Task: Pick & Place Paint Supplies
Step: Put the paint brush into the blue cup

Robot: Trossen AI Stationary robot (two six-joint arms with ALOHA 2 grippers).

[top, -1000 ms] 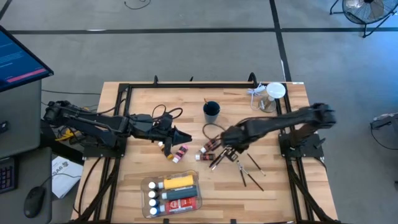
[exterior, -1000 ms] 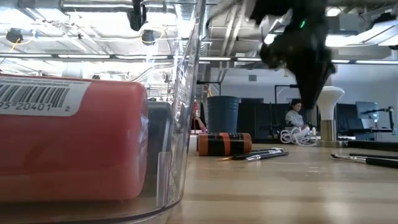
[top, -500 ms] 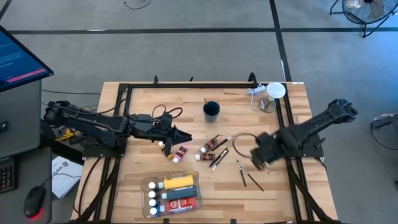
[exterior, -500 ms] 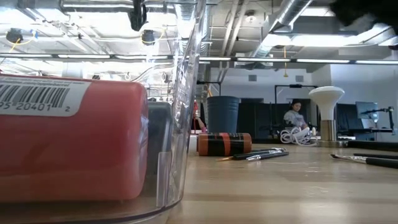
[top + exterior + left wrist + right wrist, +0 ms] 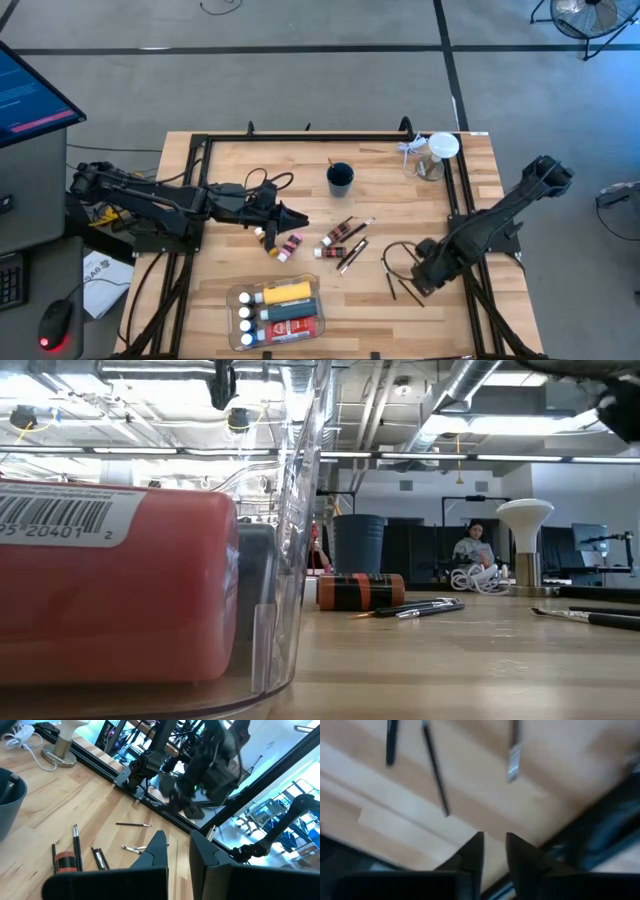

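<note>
Wooden table: carrying the loose supplies and the filled tray.
Change since a second ago: right arm pulling back from the tubes at mid-table toward the right front corner.
Right gripper: now hovering over the loose brushes; fingers standing narrowly apart, gripping nothing.
Left gripper: staying put left of centre, jaws closed, holding nothing.
Paint tubes: lying at mid-table, two more near the left gripper.
Tray: sitting at the front edge, holding the yellow bottle and other bottles.
Dark cup: standing behind the tubes.
</note>
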